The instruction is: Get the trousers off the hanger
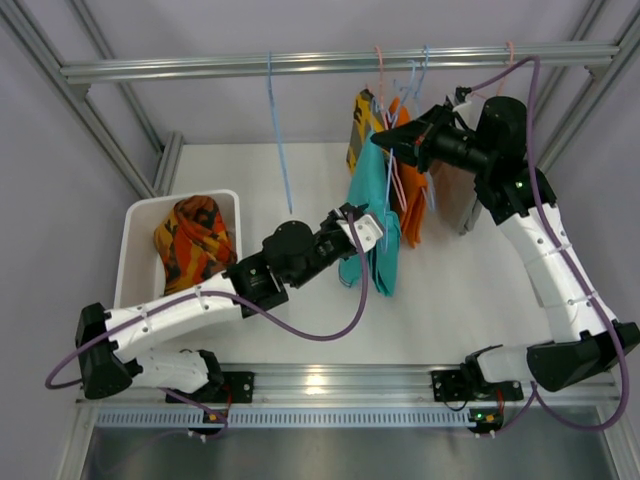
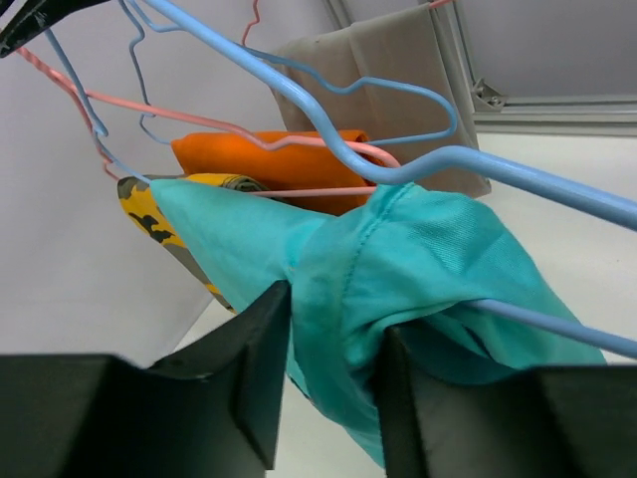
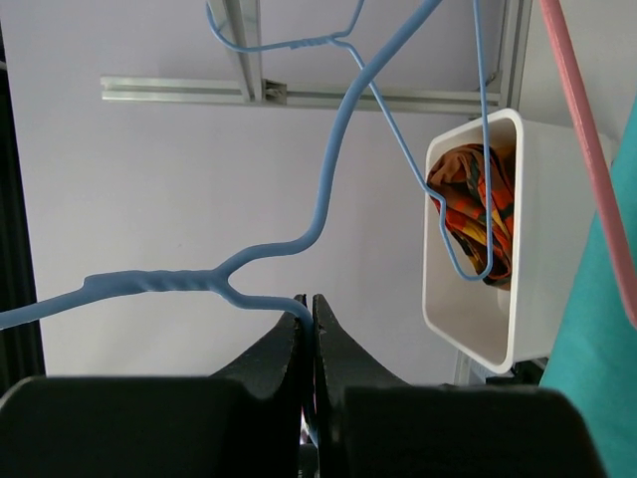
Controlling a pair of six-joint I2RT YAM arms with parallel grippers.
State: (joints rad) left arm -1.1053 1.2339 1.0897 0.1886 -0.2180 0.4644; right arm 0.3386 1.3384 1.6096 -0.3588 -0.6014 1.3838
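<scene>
Beneath the rail, the white bin at the left holds the patterned trousers. The teal trousers hang draped over a blue hanger. The left gripper is half closed on a bunched teal fold, with cloth filling its jaws. The right gripper is pinched tight on the blue hanger's wire.

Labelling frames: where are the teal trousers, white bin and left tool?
teal trousers [image 2: 428, 259]: left wrist view, bunched cloth.
white bin [image 1: 138, 250]: top view, left wall.
left tool [image 2: 330, 329]: left wrist view, between fingertips.
</scene>
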